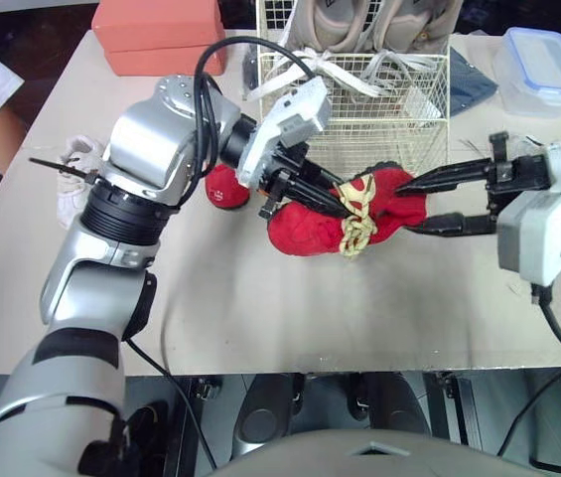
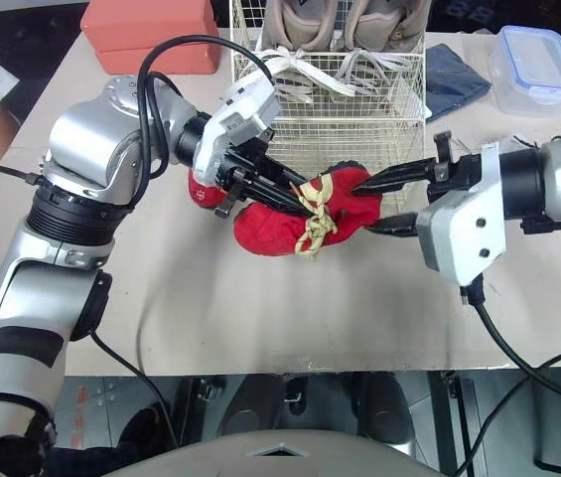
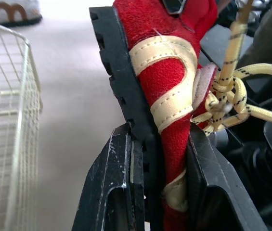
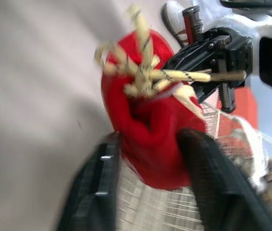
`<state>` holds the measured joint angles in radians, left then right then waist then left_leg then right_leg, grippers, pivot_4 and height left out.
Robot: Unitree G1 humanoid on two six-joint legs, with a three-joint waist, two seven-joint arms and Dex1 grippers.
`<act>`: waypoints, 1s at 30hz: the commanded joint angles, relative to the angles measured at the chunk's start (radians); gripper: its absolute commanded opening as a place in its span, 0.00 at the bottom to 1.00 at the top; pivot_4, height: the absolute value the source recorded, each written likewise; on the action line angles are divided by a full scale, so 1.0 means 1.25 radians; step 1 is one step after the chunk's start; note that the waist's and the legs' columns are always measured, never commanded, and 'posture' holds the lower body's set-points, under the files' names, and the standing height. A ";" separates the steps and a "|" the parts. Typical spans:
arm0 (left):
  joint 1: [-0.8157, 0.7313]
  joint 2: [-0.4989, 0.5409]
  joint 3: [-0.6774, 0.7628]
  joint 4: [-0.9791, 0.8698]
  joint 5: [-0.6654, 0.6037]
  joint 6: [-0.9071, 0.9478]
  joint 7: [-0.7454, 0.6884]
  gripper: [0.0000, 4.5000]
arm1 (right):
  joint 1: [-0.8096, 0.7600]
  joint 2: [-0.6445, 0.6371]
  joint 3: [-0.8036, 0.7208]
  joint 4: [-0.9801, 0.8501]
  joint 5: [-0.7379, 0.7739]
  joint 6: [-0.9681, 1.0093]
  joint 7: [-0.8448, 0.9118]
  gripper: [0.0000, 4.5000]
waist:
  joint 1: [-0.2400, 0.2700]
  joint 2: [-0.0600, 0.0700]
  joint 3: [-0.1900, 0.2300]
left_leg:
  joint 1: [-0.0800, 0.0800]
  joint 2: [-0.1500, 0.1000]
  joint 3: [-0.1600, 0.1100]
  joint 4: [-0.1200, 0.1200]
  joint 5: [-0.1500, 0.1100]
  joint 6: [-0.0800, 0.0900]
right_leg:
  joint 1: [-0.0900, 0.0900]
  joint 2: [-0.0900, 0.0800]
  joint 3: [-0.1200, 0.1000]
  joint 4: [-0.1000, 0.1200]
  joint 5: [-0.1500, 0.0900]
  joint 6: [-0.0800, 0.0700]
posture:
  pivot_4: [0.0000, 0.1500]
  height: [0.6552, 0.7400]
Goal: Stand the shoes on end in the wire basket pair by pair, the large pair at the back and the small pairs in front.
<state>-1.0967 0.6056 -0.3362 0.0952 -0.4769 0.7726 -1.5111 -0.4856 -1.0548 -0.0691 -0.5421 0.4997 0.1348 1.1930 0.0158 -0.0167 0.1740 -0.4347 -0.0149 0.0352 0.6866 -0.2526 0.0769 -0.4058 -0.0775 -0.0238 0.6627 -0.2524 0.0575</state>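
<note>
- The red shoe [image 1: 312,231] is outside the wire basket [image 1: 379,119], just in front of its front wall, low over the table [image 1: 260,308].
- The left gripper [image 1: 332,207] has its fingers closed on the sole and side of this shoe.
- The right gripper [image 1: 407,206] holds the other end of the shoe between its two fingers.
- A large beige pair [image 1: 379,25] stands at the back of the basket.
- A second red shoe [image 1: 222,187] lies behind the left gripper.

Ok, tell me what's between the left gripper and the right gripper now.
The red shoe: the left gripper clamps its sole and side, and the right gripper holds its other end. Both eye views show it.
</note>
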 commanded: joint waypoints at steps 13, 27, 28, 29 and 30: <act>0.158 -0.274 0.306 -0.077 -0.123 -0.147 0.365 0.14 | 0.242 0.202 -0.165 -0.088 0.844 0.472 -0.904 1.00 | -0.005 0.001 -0.002 | 0.002 -0.001 -0.003 0.000 0.000 0.000 | 0.004 -0.002 -0.003 -0.001 0.000 0.000 | 1.00 1.00; 0.183 -0.254 0.275 -0.080 -0.141 -0.136 0.346 0.14 | 0.131 0.234 -0.123 -0.065 0.944 0.452 -1.020 0.82 | -0.003 0.001 -0.002 | 0.002 -0.001 -0.003 0.000 0.000 0.000 | 0.003 0.004 -0.002 -0.001 0.000 0.000 | 1.00 1.00; 0.183 -0.253 0.273 -0.079 -0.143 -0.136 0.345 0.14 | 0.127 0.235 -0.120 -0.061 0.940 0.452 -1.020 0.73 | -0.003 0.001 -0.002 | 0.002 -0.001 -0.003 0.000 0.000 0.000 | 0.003 0.004 -0.002 -0.001 0.000 0.000 | 1.00 1.00; 0.182 -0.252 0.271 -0.079 -0.146 -0.134 0.343 0.14 | 0.122 0.238 -0.117 -0.057 0.934 0.451 -1.021 0.63 | -0.003 0.001 -0.002 | 0.002 -0.001 -0.003 0.000 0.000 0.000 | 0.003 0.004 -0.002 -0.001 0.000 0.000 | 1.00 1.00; 0.183 -0.250 0.270 -0.081 -0.151 -0.129 0.340 0.14 | 0.119 0.240 -0.115 -0.055 0.931 0.449 -1.022 0.52 | -0.003 0.001 -0.002 | 0.002 -0.001 -0.003 0.000 0.000 0.000 | 0.003 0.004 -0.002 -0.001 0.000 0.000 | 1.00 1.00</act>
<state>-0.8541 0.2901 -0.0036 0.0327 -0.6308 0.6126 -1.0683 -0.3204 -0.7499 -0.1993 -0.6083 1.6718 0.7073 -0.0775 0.0125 -0.0152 0.1721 -0.4327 -0.0161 0.0316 0.6863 -0.2528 0.0773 -0.4017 -0.0726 -0.0259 0.6615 -0.2523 0.0573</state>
